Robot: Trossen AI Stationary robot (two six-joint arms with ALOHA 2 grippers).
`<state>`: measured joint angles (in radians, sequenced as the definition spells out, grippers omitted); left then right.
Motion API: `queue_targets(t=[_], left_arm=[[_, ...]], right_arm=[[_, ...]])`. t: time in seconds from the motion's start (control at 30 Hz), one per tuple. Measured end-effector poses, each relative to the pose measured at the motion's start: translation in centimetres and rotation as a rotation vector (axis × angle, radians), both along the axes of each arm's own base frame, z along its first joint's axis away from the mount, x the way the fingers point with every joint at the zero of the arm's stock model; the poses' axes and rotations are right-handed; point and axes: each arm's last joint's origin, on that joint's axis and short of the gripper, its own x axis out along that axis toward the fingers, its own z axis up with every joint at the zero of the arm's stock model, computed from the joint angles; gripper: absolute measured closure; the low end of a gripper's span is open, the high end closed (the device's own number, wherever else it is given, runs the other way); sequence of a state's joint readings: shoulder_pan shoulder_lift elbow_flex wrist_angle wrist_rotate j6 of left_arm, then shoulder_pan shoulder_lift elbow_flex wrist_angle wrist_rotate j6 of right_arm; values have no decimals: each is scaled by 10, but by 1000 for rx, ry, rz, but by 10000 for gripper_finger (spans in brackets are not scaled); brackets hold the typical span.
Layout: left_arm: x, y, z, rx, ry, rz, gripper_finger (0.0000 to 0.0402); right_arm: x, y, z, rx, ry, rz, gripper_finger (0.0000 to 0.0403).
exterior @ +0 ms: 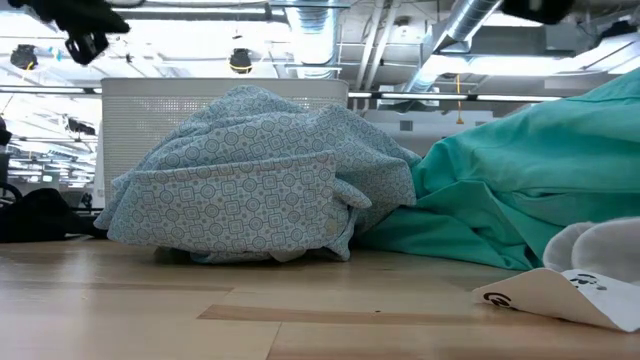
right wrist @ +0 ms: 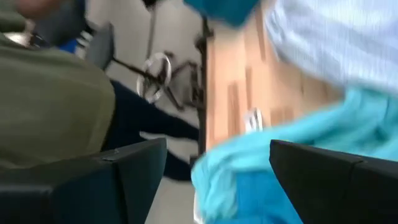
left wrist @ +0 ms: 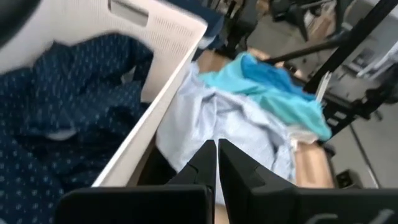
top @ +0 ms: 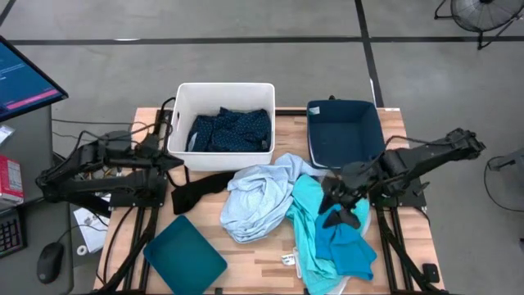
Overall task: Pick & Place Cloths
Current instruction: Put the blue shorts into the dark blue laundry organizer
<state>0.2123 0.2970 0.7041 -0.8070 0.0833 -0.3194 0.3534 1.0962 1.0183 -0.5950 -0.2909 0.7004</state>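
The navy white-dotted cloth (top: 231, 129) lies inside the white bin (top: 182, 92). A pale blue cloth (top: 258, 198) is heaped mid-table, with a black cloth (top: 199, 191) at its left. Turquoise and aqua cloths (top: 344, 246) lie piled at its right, and a white piece (exterior: 600, 250) rests at the near edge. My right gripper (top: 337, 209) is open above the aqua pile, its fingers well above the cloth (right wrist: 249, 180). My left gripper (left wrist: 216, 155) is shut, hovering by the bin's near left corner. My right gripper (right wrist: 217, 149) comes at the aqua cloth from above with its fingers (right wrist: 130, 174) spread. The fingers do not touch the cloth.
A dark blue square tub (top: 344, 131) stands on the far right of the table, beside the bin. A teal square lid (top: 185, 256) lies at the near left corner. A person in olive clothing (right wrist: 50, 106) shows beyond the table edge. Bare wood lies between lid and cloths.
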Motion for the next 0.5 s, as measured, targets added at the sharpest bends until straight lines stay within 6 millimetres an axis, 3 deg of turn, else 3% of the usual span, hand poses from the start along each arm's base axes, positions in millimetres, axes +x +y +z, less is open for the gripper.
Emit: queue_targets(t=[0.23, 0.5], left_arm=[[0, 0, -35, -31, 22, 12, 401], [-23, -2, -26, 9, -157, 131, 401]], right_arm=[[5, 20, -27, -43, 219, 28, 124], [9, 35, -61, -134, 467, 31, 124]])
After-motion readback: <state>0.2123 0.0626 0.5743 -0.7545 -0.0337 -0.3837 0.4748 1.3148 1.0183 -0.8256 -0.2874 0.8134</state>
